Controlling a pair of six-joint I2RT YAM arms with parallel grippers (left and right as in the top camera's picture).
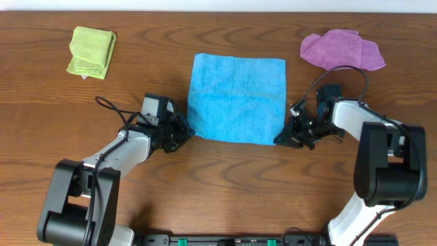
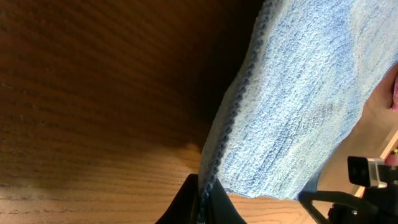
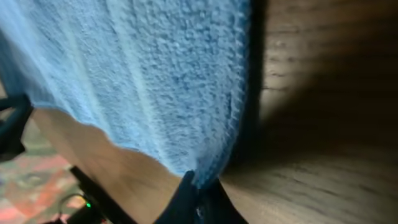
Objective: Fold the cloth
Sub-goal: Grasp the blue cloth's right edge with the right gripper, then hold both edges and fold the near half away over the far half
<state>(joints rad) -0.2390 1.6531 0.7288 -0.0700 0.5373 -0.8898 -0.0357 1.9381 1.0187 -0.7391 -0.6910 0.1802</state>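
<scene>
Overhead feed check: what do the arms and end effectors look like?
The left arm and right arm have black blocky joints, silver-grey links and a looping thin black cable each. The left end effector and right end effector are black.

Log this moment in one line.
left gripper: shut on blue cloth, near corner | right gripper: shut on other near corner | fold: none yet | green cloth, purple cloth: aside

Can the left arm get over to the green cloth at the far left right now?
Probably not yet. The left arm has its jaws shut on a corner of the blue cloth, so it must let go first. The way across the table to the green cloth looks unobstructed.
</scene>
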